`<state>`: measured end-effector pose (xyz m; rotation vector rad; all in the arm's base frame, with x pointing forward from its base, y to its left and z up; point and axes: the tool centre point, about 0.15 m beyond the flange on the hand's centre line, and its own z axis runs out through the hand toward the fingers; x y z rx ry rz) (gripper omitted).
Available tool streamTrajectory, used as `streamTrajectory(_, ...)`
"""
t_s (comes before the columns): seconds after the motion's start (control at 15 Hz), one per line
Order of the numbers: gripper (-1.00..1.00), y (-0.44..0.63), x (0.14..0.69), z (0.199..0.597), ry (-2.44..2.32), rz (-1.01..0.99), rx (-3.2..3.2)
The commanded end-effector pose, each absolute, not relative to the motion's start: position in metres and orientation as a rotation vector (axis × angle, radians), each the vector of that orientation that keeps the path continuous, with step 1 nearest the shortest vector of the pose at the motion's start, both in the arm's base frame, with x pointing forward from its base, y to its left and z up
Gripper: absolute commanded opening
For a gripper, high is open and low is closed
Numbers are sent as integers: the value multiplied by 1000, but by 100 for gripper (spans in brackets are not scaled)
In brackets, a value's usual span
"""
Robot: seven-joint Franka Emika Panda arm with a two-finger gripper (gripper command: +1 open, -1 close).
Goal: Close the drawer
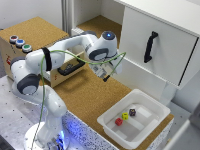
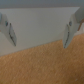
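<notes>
1. Wooden box (image 1: 22, 50): it sits on the cork-topped bench (image 1: 85, 95), toward the exterior view's left of the tool. Three coloured buttons (image 1: 20, 43) sit on its top face.
2. Drawer (image 1: 70, 70): it is set in the box front, just beside the tool on the exterior view's left. Its black bar handle (image 1: 71, 67) is in plain view below the arm (image 1: 60, 57). It appears to stand out from the box face, so closing is judged not yet done.
3. Tool (image 1: 106, 75): it hangs off the wrist, pointing down toward the bench and well above it. In the wrist view its two fingers (image 2: 11, 30) stand apart with nothing between them, over bare cork.
4. Arm pose: the links fold in an arch from the base at lower left, across the box front, to the wrist.
5. White cabinet front (image 1: 155, 42) with a vertical black handle (image 1: 150, 46): beyond the tool toward the exterior view's right. It is not the target.
6. White bin (image 1: 150, 107) holding dice (image 1: 125, 116): near the tool, lower right.
7. Risks, as judgement:
   - The tool points down, not at the drawer front; a push from this pose could glance off the handle or miss.
   - An off-centre push could skew the drawer and jam it, or slide the whole box.
   - The folded forearm lies close to the box and could strike it.
</notes>
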<state>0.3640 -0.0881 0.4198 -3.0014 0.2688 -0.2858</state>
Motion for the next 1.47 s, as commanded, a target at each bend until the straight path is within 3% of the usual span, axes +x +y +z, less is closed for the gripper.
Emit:
streamTrajectory(0.0, 100, 10, 351, 358, 204, -223, -3139)
streamTrajectory(0.2, 100, 41, 347, 335, 111, -148, -3188)
streamTrajectory(0.6, 100, 93, 337, 332, 82, -127, -3130)
streamTrajectory(1.07, 100, 155, 307, 400, 75, -384, -3081)
streamTrajectory(1.4, 100, 171, 314, 356, 99, -262, -3056)
